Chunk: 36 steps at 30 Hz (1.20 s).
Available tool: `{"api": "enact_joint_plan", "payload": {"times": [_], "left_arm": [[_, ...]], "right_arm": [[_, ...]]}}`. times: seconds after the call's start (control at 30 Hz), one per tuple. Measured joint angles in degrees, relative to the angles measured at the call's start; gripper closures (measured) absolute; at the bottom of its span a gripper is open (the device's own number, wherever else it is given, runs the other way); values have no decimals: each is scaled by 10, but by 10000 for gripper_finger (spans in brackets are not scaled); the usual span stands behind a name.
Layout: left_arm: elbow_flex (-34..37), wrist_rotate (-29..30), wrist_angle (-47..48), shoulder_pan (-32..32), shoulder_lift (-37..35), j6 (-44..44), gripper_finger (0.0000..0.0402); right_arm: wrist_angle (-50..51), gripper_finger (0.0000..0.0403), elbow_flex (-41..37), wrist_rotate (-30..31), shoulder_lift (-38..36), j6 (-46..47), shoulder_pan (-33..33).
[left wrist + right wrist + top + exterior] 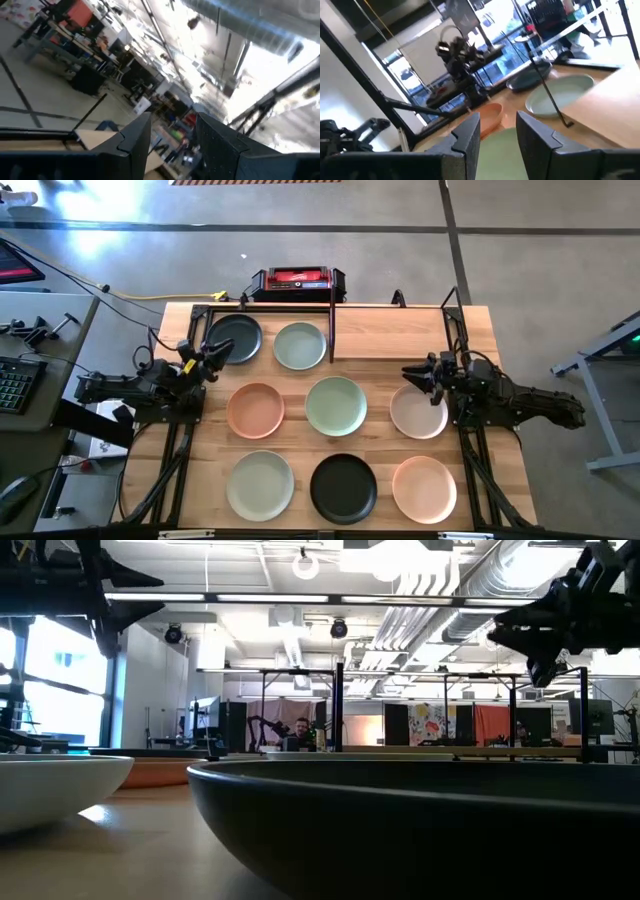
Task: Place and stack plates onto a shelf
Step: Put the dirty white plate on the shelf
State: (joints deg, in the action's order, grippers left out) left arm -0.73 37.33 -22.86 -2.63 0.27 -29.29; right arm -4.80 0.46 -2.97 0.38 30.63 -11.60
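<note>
Both sets of jaws stand parted with nothing between them. The left gripper (212, 352) hangs in the air by the near edge of the black plate (234, 338) at the back left; the right gripper (418, 374) hovers above the far rim of the beige plate (418, 412) on the right side.

Neither is touching a plate. All eight lie on the tabletop (380, 470), none stacked: the black one and a sage green plate (300, 345) at the back, a peach plate (255, 409) and a second green plate (335, 405) in the middle row with the beige one, then a third green plate (260, 484), another black plate (343, 487) and a pink plate (424, 488) along the front.

The shelf (400, 332) — the pale board behind the black upright bar (332, 320) — sits at the back right and looks bare.

To my eye the step in hand is the first pick. The beige plate is nearest the right gripper, so the right arm seems the natural one to start. These plates are shallow, so I'd drop one finger inside the rim and one outside, pinch firmly, lift level, and clear the black frame before setting it flat — centred, so later plates stack true.
</note>
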Motion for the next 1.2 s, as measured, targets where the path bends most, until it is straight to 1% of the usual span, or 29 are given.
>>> {"api": "enact_joint_plan", "payload": {"times": [0.1, 0.17, 0.27, 0.4, 0.57, 0.7, 0.9, 1.0, 1.07, 1.2], "left_arm": [[-18, -2, -9, 0, 0, 0, 255], [-40, -4, -11, 0, 5, 15, 255], [-81, -3, -8, 0, 20, 62, 255], [-142, 11, 19, 0, 47, 114, 255], [-212, 13, 76, 0, 88, 130, 255], [-250, 14, 96, 0, 123, 143, 255], [-280, 15, 104, 0, 182, 173, 255], [-290, 15, 135, 0, 210, 174, 255], [-292, 15, 159, 0, 224, 168, 255], [-292, 15, 224, 0, 239, 117, 255]], "right_arm": [[-27, 293, 10, -5, 0, 3, 0], [-29, 293, 36, -5, 1, -11, 0], [-21, 293, 89, -5, 5, -42, 0], [57, 292, 176, 2, 38, -66, 0], [217, 280, 297, 36, 113, -86, 0], [329, 272, 385, 39, 188, -30, 0], [471, 273, 467, -21, 304, 88, 0], [521, 273, 475, -43, 356, 134, 0], [531, 273, 471, -54, 389, 172, 2], [536, 273, 461, -75, 452, 235, 24]]}}
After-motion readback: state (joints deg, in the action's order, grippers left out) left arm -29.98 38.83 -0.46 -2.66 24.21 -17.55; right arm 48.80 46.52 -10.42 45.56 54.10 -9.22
